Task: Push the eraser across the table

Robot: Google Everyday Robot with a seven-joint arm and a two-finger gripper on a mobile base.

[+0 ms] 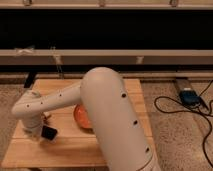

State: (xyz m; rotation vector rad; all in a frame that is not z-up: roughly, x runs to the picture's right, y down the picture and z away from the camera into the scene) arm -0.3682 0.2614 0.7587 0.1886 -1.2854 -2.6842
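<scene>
While the gripper (35, 128) is hanging low over the worktop (75, 150), opening impossible to tell, black eraser (49, 133) lying just beside it

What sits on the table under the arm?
The eraser beside the end effector at the table's left, a red-brown item, and part of an orange plate; the arm covers the rest.

White arm (107, 105) extends over table (65, 150) toward its left end in view. Gripper (34, 130) low at surface. Black eraser (49, 133) just beside it, possibly touching. Orange plate (80, 116) mid-table, partly hidden by arm.
</scene>
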